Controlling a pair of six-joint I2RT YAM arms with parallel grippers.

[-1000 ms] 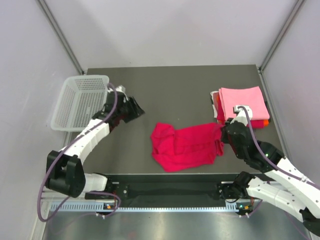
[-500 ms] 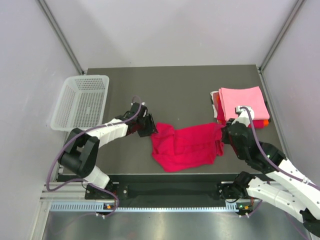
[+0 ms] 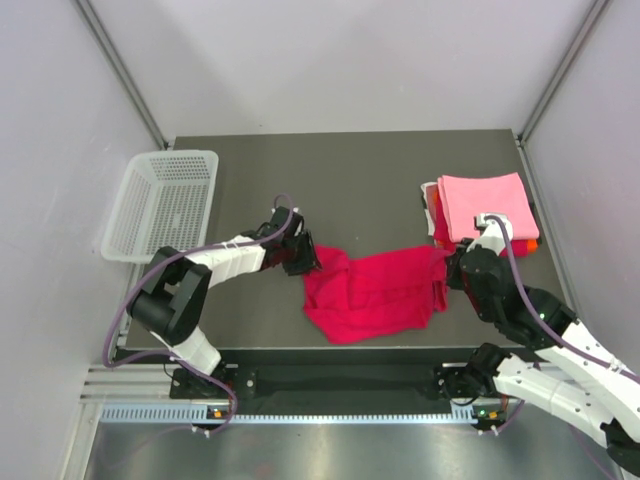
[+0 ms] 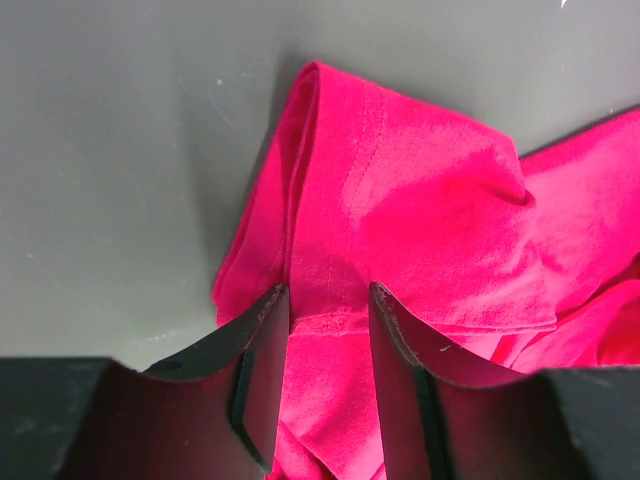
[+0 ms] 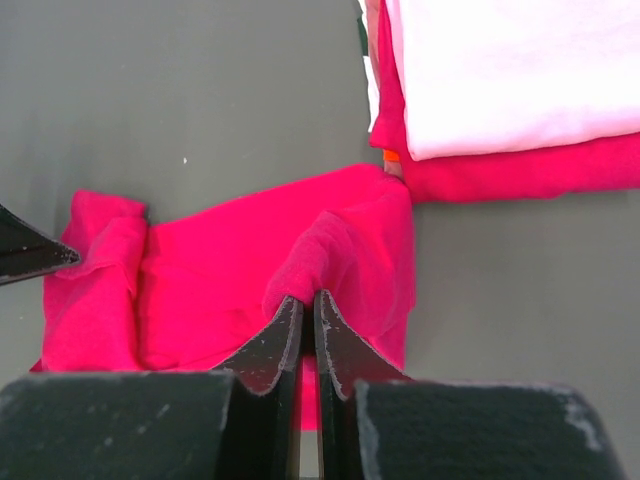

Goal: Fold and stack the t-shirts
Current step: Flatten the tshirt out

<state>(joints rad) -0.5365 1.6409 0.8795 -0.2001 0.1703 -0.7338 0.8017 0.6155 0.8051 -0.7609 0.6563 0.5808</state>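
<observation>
A crimson-magenta t-shirt (image 3: 370, 292) lies crumpled in the middle of the dark table. My left gripper (image 3: 305, 258) is at its left sleeve, open, with the sleeve hem (image 4: 330, 320) between the jaws. My right gripper (image 3: 447, 272) is shut on a pinched fold of the shirt's right edge (image 5: 320, 250). A folded stack with a light pink shirt (image 3: 485, 203) on top of red and orange ones sits at the far right, also in the right wrist view (image 5: 510, 70).
A white perforated basket (image 3: 160, 205) hangs over the table's left edge. The folded stack lies close behind my right gripper. Grey walls enclose the table on three sides.
My left arm swung from beside the basket to the right and down to the shirt's left sleeve. The right gripper stayed shut on the shirt's right edge.
</observation>
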